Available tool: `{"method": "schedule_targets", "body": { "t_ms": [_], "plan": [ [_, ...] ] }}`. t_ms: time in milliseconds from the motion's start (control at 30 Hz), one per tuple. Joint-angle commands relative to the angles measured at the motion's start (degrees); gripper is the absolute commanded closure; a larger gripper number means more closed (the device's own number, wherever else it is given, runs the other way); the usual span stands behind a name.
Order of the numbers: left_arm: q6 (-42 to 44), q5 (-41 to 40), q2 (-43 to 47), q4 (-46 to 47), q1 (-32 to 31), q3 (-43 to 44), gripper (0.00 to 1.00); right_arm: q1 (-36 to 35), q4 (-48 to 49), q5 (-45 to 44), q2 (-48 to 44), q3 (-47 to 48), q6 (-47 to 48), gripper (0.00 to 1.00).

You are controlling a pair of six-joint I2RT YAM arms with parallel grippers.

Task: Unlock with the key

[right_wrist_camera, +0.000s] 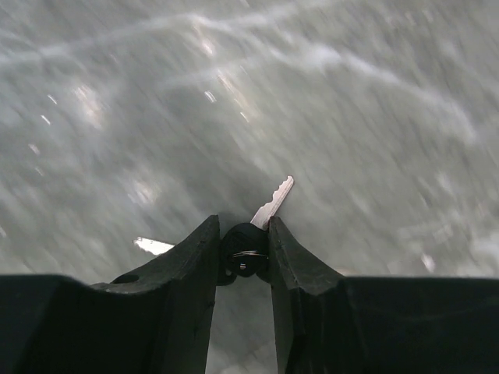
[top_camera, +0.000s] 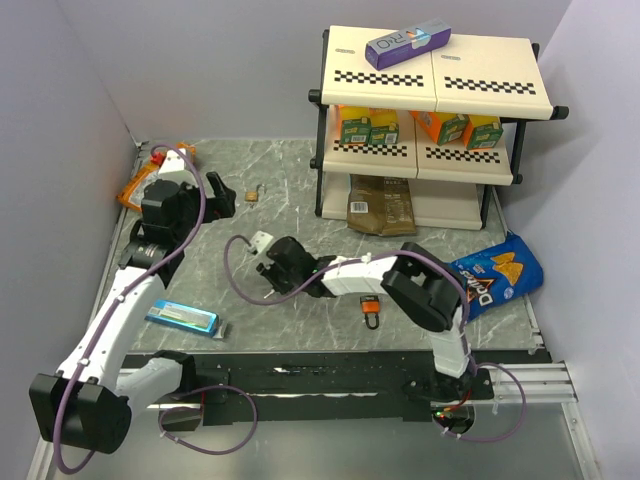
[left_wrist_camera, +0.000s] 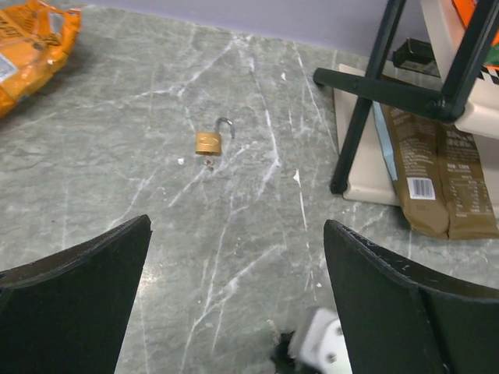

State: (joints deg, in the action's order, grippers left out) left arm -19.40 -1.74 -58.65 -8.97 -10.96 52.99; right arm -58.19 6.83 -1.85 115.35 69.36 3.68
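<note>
Top view: your left hand sits at far left of grey marbled desk, small brass padlock just beside it. Your right hand at mid-desk. Orange-red padlock with black shackle lies near your right arm's elbow.

Left wrist view: left hand fingers spread wide, nothing between. Brass padlock ahead on desk, shackle swung open.

Right wrist view: right hand clamped on black-headed silvery-bladed key, blade poking forward past fingertips. Desk blurred; cannot tell whether blade touches it.

Key partly behind right pincer
</note>
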Motion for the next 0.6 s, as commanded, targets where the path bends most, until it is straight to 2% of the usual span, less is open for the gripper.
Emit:
{"method": "schedule_targets", "body": {
  "t_ms": [0, 467, 567],
  "plan": [
    [-1.7, 4.5, -1.3, 3.0, -0.4, 0.8, 0.04, 1.8, 3.7, 1.1, -6.6, -6.0, -2.5, 0.87],
    [-8.1, 28.9, -16.0, 2.6, -5.7, 3.2, 0.02, 1.9, 21.5, -2.3, -21.4, -24.3, 0.0, 0.86],
    [-8.7, 31.8, -18.0, 2.0, -6.8, 3.7, 0.01, 1.9, 25.2, -3.0, -24.3, -27.8, 0.8, 0.86]
  ]
}}
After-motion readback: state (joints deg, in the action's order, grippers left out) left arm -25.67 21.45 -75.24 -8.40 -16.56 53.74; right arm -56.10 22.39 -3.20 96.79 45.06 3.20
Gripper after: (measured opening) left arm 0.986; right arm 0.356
